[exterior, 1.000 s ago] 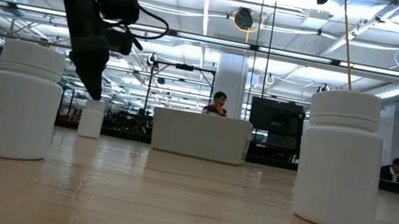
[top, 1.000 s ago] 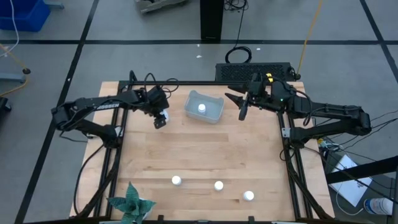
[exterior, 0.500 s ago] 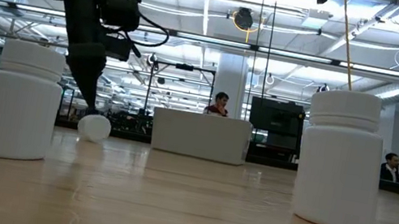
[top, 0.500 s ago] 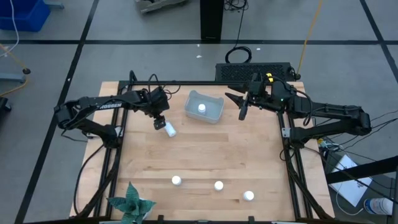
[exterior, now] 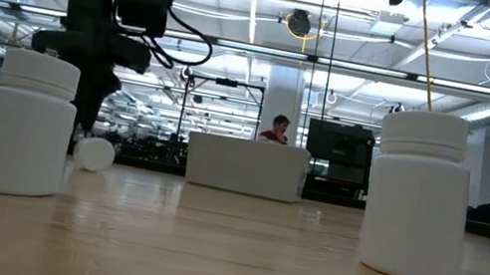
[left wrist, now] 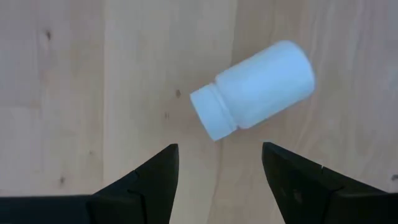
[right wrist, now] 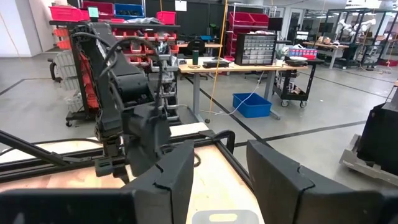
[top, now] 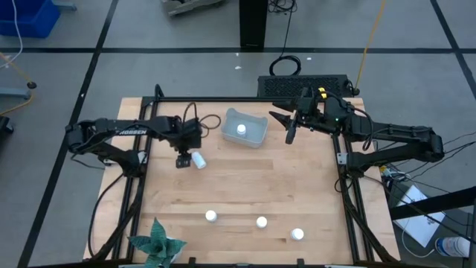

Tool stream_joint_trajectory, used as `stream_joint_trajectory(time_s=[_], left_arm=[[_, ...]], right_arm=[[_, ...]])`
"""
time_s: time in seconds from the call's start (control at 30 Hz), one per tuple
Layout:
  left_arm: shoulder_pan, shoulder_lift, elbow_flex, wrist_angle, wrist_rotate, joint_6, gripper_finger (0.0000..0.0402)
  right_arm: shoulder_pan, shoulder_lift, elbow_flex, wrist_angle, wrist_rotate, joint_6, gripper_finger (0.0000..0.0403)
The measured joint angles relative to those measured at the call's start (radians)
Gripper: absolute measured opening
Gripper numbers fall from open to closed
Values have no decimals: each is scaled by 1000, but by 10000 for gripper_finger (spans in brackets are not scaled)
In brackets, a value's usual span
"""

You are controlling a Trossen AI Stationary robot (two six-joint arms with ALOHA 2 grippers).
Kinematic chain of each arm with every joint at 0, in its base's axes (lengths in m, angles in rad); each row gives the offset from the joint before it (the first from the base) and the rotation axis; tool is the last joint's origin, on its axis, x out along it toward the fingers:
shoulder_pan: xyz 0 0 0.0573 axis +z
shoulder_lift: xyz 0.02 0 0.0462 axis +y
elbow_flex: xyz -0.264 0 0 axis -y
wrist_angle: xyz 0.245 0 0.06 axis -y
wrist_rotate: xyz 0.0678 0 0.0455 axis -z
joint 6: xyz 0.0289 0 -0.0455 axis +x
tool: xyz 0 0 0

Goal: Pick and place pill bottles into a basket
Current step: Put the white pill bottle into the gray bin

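One white pill bottle (top: 198,159) lies on its side on the wood, right of my left gripper (top: 182,159). In the left wrist view the bottle (left wrist: 258,87) lies just ahead of the open fingers, cap (left wrist: 211,115) toward them, with my left gripper (left wrist: 217,171) clear of it. In the low view it shows as a round end (exterior: 93,153) below my left gripper (exterior: 83,119). The grey-blue basket (top: 255,135) stands at the far middle with one bottle (top: 241,130) inside. Three bottles (top: 211,217) (top: 261,222) (top: 297,234) stand upright near the near edge. My right gripper (top: 283,126) hangs open and empty, right of the basket.
A green star-shaped paper plant (top: 156,244) stands at the near left corner. Two of the near bottles loom large in the low view (exterior: 25,124) (exterior: 419,199). Black frame rails (top: 137,193) run along the table's left and right sides. Bare wood lies between the basket and the near bottles.
The bottle that stood upright under my left gripper has tipped onto its side and rolled a little toward the near edge. My left gripper has moved down and toward the near edge, ending beside the fallen bottle.
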Motion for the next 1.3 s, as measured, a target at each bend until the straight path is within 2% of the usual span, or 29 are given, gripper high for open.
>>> stream_joint_trajectory(time_s=[0.27,0.4,0.57,0.73,1.07,1.3], left_arm=[[-73,-1,0,13,-108,60,235],[-103,-1,1,-29,-104,69,235],[-152,-1,1,-140,-79,-8,234],[-232,-1,1,-113,-74,-39,234],[-323,0,1,-62,-238,99,234],[-323,0,1,-43,-257,192,234]], right_arm=[[0,0,0,0,0,0,139],[0,0,0,0,0,0,139],[0,0,0,0,0,0,139],[0,0,0,0,0,-3,139],[0,0,-26,28,-2,0,139],[-3,0,-87,116,0,7,139]])
